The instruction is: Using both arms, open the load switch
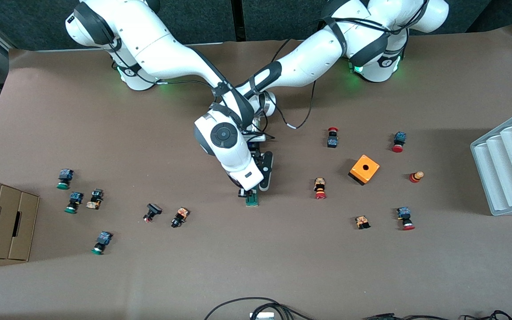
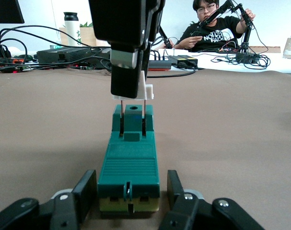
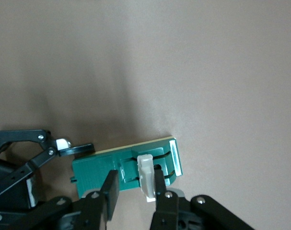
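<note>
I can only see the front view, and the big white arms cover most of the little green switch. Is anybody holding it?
Observer: Yes, but not the left pincer: it is part open around the load switch at one end.
Child: What's the other pincer doing?
Observer: The right pincer is shut on the white piece at the switch's other end.
Child: Is the white piece pushed all the way in?
Observer: No. It sits raised above the green body, with two thin metal pins showing beneath it.

White arms [image 1: 162, 49], black joint bands, green-lit bases, perhaps cables.
</note>
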You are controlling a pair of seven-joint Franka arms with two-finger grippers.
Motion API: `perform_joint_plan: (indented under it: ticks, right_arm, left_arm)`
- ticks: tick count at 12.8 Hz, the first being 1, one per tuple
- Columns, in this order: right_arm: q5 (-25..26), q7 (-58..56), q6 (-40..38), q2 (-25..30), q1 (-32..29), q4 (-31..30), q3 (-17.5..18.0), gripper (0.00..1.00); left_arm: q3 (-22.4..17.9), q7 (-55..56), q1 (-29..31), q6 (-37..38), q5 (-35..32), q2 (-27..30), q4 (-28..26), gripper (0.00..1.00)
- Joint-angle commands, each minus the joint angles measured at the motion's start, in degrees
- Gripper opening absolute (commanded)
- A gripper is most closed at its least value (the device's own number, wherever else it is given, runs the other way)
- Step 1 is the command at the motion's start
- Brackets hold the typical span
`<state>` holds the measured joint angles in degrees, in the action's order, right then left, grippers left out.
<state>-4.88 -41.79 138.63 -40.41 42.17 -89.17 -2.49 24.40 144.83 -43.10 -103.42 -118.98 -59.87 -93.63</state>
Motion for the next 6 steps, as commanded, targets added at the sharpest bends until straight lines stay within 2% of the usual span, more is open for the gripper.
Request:
perform_joint_plan:
  ticks: [1,6]
  right_arm:
    - [-1.0,1.18,-0.64,1.82,0.37,-2.76,0.03,0.37]
    - [-1.0,1.53,-0.64,1.91,0.63,-2.76,0.03,0.37]
  left_arm:
    - [-0.14,1.16,-0.05,0.5,-0.64,-0.95,0.38,0.68]
    - [-0.14,1.16,-0.05,0.5,-0.64,-0.95,0.38,0.68]
